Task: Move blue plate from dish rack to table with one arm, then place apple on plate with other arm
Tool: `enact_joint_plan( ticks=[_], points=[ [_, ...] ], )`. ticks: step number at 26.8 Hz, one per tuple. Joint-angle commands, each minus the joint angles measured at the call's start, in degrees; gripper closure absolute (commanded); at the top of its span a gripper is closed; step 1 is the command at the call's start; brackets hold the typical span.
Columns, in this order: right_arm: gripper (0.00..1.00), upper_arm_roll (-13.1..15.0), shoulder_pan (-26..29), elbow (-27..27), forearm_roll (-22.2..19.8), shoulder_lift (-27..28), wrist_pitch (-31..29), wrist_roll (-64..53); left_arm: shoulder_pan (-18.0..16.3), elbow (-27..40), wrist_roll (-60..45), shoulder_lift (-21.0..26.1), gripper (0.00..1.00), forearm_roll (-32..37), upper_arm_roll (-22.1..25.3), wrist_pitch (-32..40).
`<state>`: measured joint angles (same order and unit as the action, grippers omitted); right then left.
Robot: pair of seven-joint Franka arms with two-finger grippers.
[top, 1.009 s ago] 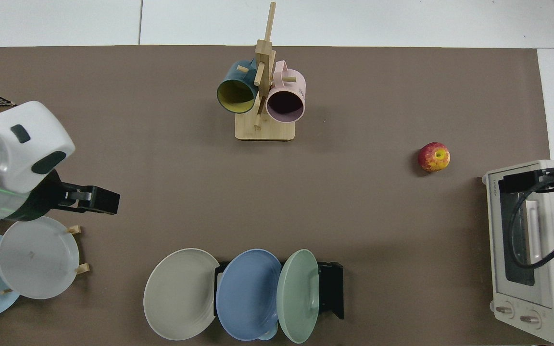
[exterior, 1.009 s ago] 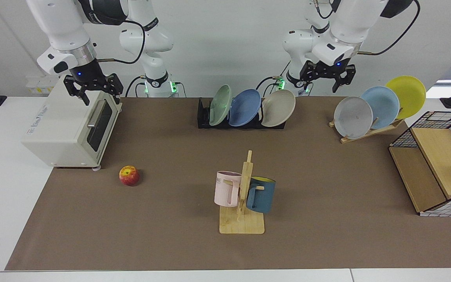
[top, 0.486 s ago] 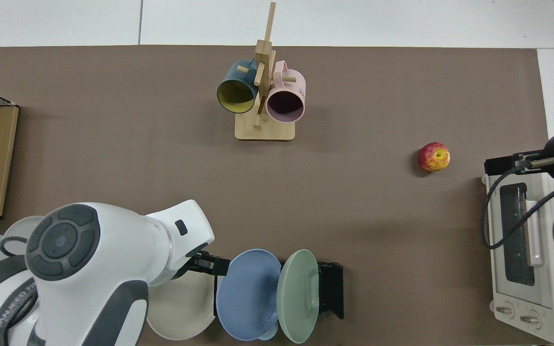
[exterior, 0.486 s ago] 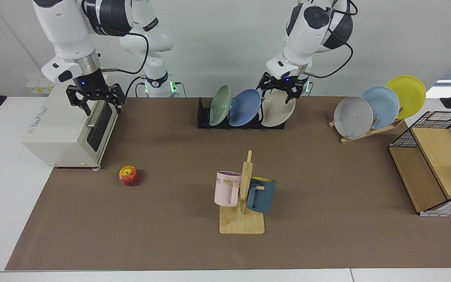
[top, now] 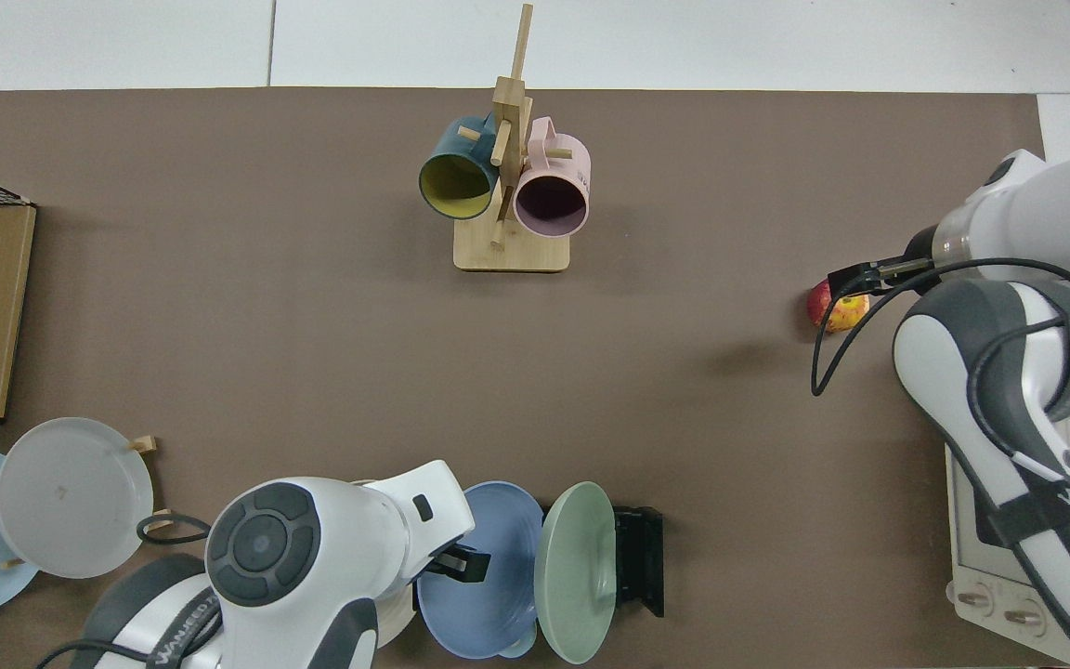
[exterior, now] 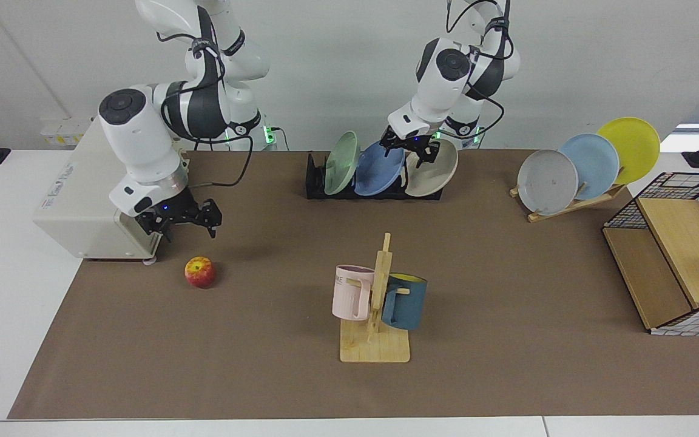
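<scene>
Blue plate (exterior: 378, 168) in dish rack (exterior: 316, 182), apple (exterior: 200, 272) on table (exterior: 264, 364)

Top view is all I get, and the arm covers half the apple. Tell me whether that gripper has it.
Observer: No. In the facing view the right gripper hangs open above the apple, with a clear gap between them. The apple sits on the table.
Operator: Now check the other arm at the dish rack. Its body blocks my view.
Observer: The left gripper is open at the top rim of the blue plate. The plate stands in the dish rack between a green plate and a beige plate.
</scene>
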<state>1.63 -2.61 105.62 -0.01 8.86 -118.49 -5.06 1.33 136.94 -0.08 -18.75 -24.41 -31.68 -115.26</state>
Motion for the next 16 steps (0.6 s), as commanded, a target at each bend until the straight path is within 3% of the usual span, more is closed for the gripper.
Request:
enact_joint_plan(
  ticks=[1,5,10,11,13,16],
  points=[
    [0.0,0.04,0.32,1.16,0.98,3.35,-5.25,1.28,0.25,6.58,0.52,-7.26,0.01,-3.62,-2.16,-4.44],
    [0.0,0.04,0.59,3.09,0.98,4.76,-8.16,0.76,0.52,7.11,0.25,-8.49,0.03,-4.15,-4.79,-5.24],
    [0.0,0.04,0.94,3.71,0.89,6.87,-10.71,0.23,0.96,8.78,0.25,-9.55,0.23,-4.15,-5.06,-7.08],
    [0.0,0.04,1.29,3.71,0.81,7.48,-11.14,-0.21,1.05,8.78,0.34,-9.64,0.34,-4.15,-5.06,-7.08],
    [0.0,0.04,1.91,3.8,0.81,8.37,-12.02,-1.78,1.13,8.78,0.52,-9.64,0.7,-4.24,-5.06,-7.08],
    [0.0,0.04,2.35,3.8,0.81,8.81,-12.38,-2.58,1.05,8.78,1.04,-9.55,1.0,-4.15,-5.06,-7.0]
  ],
)
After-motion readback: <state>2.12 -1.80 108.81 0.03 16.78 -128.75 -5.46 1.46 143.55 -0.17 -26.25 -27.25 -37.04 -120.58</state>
